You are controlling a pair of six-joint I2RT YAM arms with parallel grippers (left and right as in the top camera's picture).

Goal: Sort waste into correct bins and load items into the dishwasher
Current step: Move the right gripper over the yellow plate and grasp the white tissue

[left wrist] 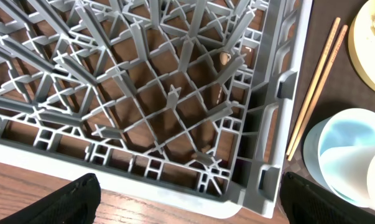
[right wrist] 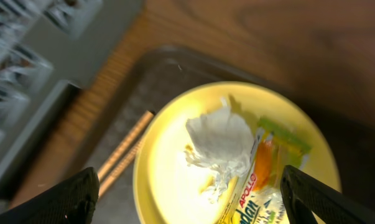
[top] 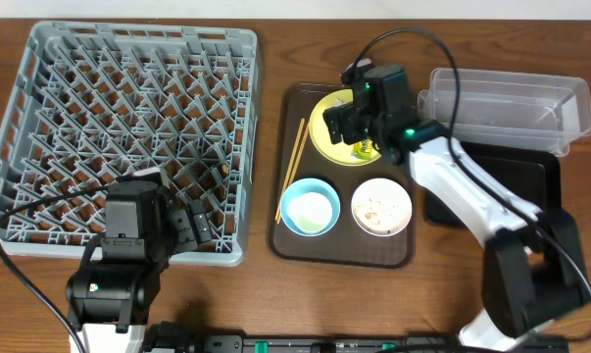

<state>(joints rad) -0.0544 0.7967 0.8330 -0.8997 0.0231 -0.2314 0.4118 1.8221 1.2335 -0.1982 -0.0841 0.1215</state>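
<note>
A square grey plastic dish rack [top: 128,98] lies frame-left, a dark brown serving tray [top: 344,252] bearing a round yellow plate [top: 321,127] centre, a clear plastic tub [top: 511,108] upper right.

Yellow plate [right wrist: 168,174], grey lattice rack [top: 128,108]

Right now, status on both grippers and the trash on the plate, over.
Left gripper open, empty, over rack corner. Right gripper open above plate; tissue and wrapper lie on it. Chopsticks beside plate, not blocking.

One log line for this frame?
right gripper: open above round yellow plate | left gripper: open over grey plastic dish rack | held: nothing
</note>
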